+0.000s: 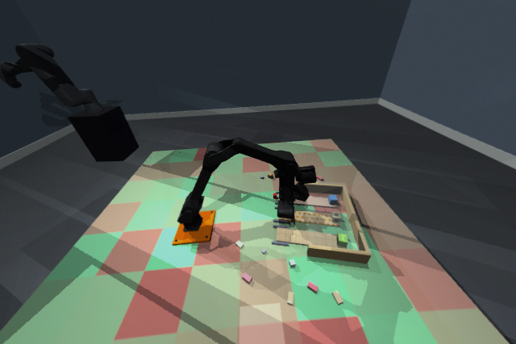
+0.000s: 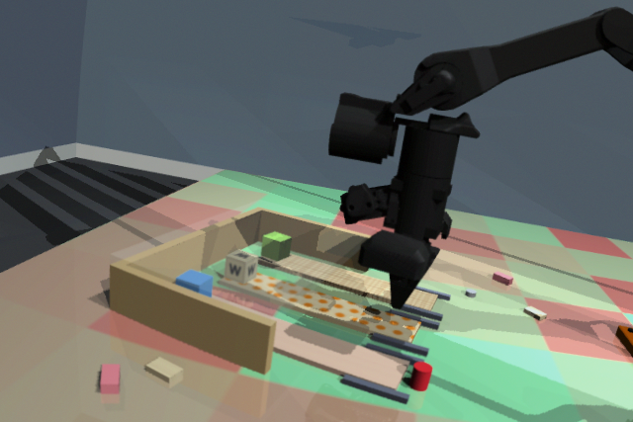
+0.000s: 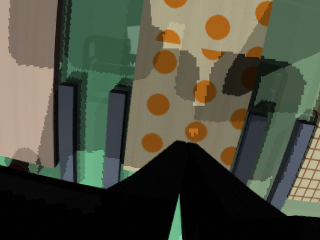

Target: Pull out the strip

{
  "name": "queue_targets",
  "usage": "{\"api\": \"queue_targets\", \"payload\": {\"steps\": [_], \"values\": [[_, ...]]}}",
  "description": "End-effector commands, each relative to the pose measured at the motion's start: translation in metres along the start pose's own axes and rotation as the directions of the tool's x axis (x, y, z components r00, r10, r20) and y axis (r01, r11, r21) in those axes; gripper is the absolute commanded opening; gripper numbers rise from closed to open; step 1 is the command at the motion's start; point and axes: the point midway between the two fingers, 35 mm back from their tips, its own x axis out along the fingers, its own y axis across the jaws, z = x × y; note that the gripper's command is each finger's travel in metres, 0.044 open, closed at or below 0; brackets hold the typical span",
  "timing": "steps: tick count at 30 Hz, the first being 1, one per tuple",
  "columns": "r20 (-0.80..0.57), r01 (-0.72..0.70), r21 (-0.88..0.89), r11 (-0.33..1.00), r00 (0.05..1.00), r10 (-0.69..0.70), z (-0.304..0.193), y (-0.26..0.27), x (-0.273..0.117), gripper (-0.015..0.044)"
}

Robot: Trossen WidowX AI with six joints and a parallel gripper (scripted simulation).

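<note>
Checkered table top [image 1: 216, 290] [image 2: 491, 381] [image 3: 97, 42] in red, green and tan; dark blue-grey walls behind. Gripper [image 1: 285, 212] [image 2: 399, 303] [image 3: 183, 152] points down, fingers clenched on nothing, tips over the outer end of the dotted strip [image 1: 312, 217] [image 2: 316, 302] [image 3: 217, 65], lower centre in the wrist view. Contact: cannot tell. Labelled cube [image 1: 335, 216] [image 2: 241, 267], marked W, sits on that strip's far end, left of centre in the exterior view. Step in hand, by my reading: strip removal, setting up the pull. Next move wants light downward pressure, then a straight drag toward the arm's base, between the rails; too little press and the tips may skate. Cube lift comes after. Counts: three strips, the others being the plain pink strip [image 1: 318, 201] [image 2: 347, 351] [image 3: 30, 100] and woven strip [image 1: 305, 237] [image 2: 347, 277] [image 3: 307, 175]; three cubes, counting the blue cube [image 1: 332, 199] [image 2: 194, 283] and green cube [image 1: 342, 238] [image 2: 276, 246]; six dark rails [image 1: 280, 242] [image 2: 375, 388] [image 3: 67, 130]; one red cylinder [image 2: 420, 377], bottom right; one wooden enclosure [image 1: 337, 253] [image 2: 189, 320].
</note>
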Motion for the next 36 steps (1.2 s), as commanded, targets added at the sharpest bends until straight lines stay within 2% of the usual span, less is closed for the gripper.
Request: {"api": "queue_targets", "payload": {"steps": [1,10,36], "values": [[-0.008,0.006,0.004,1.000,1.000,-0.006,-0.001,-0.001,0.010,0.0000],[-0.008,0.005,0.004,1.000,1.000,-0.005,-0.001,0.000,0.023,0.0000],[-0.008,0.005,0.004,1.000,1.000,-0.005,-0.001,0.000,0.024,0.0000]]}}
